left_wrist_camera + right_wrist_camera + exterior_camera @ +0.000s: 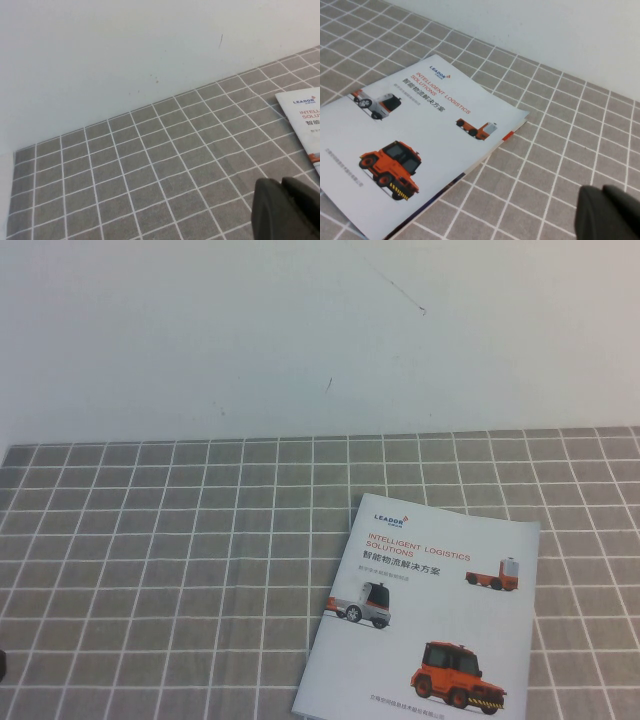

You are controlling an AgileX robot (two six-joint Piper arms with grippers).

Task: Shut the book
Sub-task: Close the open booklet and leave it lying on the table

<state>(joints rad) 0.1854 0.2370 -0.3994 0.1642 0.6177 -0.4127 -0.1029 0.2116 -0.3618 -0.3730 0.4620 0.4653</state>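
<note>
Book [425,615] lay closed, cover up, flat on the gray tiled surface [150,540], near its front edge, right of center. Left gripper [284,195] hung over bare tiles left of the book, fingers pressed together, empty. Right gripper [604,200] sat off the book's right side, same state.

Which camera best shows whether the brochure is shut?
Right wrist view: the brochure lies flat, cover up, page edges visible, right gripper clear of it. High view shows the cover, bottom cropped; left wrist view only a corner, left gripper off it.
</note>
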